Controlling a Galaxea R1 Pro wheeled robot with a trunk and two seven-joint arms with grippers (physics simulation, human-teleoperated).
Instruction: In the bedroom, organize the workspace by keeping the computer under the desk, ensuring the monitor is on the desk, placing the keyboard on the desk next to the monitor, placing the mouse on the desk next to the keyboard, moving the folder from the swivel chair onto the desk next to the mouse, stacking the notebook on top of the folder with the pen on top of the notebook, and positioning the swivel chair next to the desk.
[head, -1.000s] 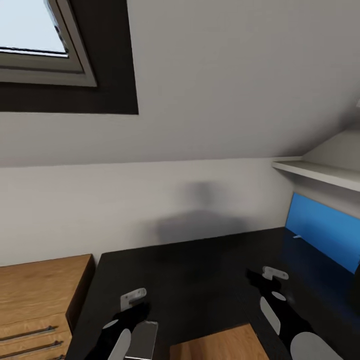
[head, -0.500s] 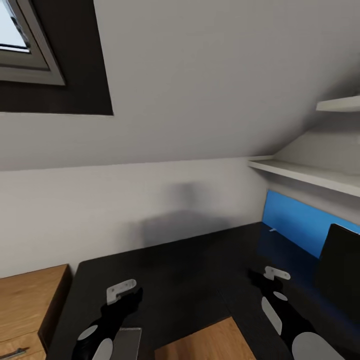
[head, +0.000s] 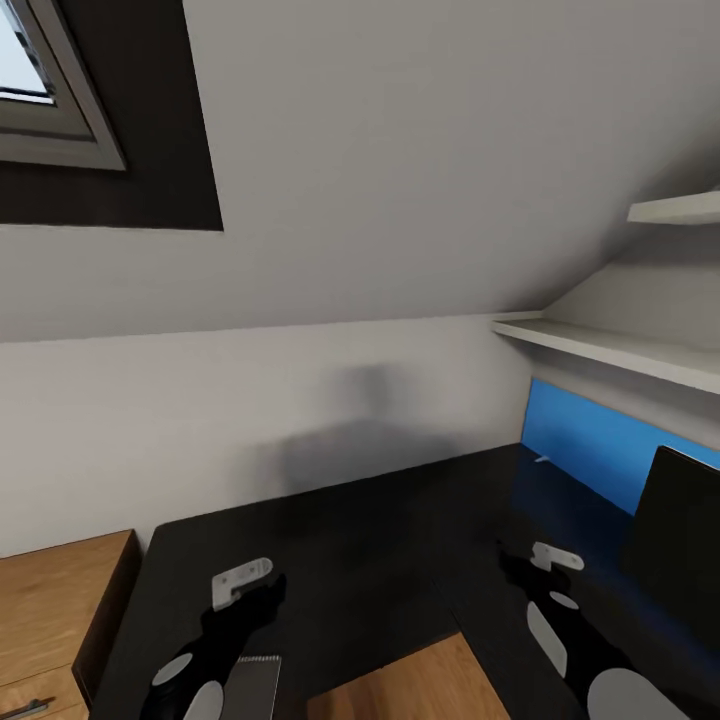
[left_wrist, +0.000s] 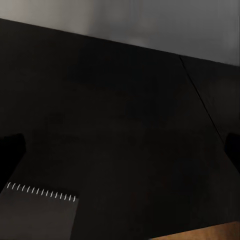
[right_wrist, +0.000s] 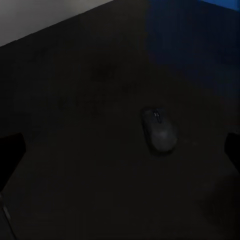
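the right wrist view shows the small oval mouse (right_wrist: 159, 130) on the flat black desk (right_wrist: 75, 100), ahead of the right gripper (right_wrist: 120, 150) and its spread-apart fingers. the left gripper (left_wrist: 120, 150) is spread wide too, with the dark notebook (left_wrist: 37, 212) by one finger.

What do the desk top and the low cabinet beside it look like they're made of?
The desk top looks like matte black laminate or painted board: flat, dark, with faint soft reflections and a thin seam. The cabinet looks like light wood or wood veneer: warm brown with visible grain.

Head camera high, wrist cameras low.
All three face the black surface (head: 380, 540), wrist views close above it.
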